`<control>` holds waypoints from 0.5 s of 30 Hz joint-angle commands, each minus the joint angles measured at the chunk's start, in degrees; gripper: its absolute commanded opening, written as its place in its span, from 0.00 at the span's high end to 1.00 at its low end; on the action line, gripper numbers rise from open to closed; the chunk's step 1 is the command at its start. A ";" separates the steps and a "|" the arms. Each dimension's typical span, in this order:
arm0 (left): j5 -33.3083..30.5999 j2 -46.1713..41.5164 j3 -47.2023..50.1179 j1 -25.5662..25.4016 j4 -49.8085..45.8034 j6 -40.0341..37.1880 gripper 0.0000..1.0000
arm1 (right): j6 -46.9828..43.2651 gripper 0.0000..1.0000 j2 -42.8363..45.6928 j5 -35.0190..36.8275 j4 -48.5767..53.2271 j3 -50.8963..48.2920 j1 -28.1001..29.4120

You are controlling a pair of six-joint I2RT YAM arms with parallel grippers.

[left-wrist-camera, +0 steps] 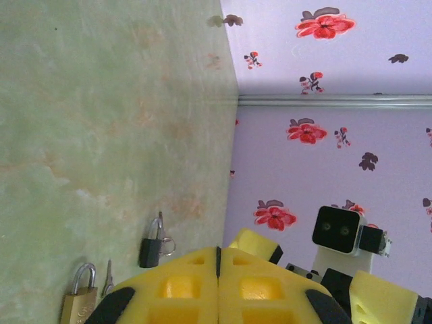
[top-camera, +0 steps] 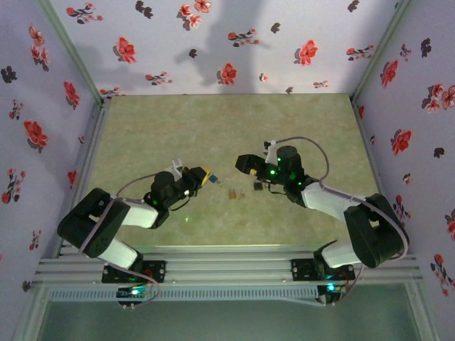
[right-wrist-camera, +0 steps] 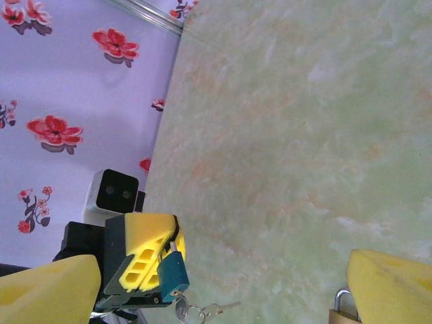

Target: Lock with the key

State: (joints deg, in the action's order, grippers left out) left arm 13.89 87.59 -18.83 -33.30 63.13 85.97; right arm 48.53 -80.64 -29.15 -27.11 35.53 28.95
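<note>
Your left pincer (left-wrist-camera: 218, 258) is clamped shut on the teal padlock (right-wrist-camera: 172, 273). The key (right-wrist-camera: 216, 309) hangs on a ring at the underside of that teal padlock, touching it. Your right pincer (right-wrist-camera: 223, 266) gapes wide with nothing in it, facing the teal padlock, near but apart from lock and key. The brass padlock (right-wrist-camera: 343, 309) lies on the bench (top-camera: 142, 128) off to the side of the teal padlock, just beside one right-pincer finger. The black padlock (left-wrist-camera: 150, 251) also lies near the teal padlock, key beside it.
</note>
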 commanded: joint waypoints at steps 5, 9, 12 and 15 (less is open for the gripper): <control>0.24 2.29 -2.07 0.54 3.59 1.26 1.00 | 1.95 0.14 -1.83 -2.69 -3.13 2.01 -0.45; 0.35 3.00 -2.52 0.48 3.68 1.40 1.00 | 3.39 0.24 -4.16 -5.45 -6.59 2.24 -0.40; 0.35 3.45 -2.70 0.41 3.98 1.57 1.00 | 4.67 0.33 -6.45 -8.46 -8.51 3.14 -0.30; 0.42 3.64 -2.95 0.36 4.27 1.74 1.00 | 5.45 0.38 -7.89 -9.67 -8.92 3.79 -0.17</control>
State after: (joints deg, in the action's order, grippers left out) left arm 13.93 90.67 -20.27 -33.30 64.36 86.94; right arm 52.58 -87.50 -35.66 -32.64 37.26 28.95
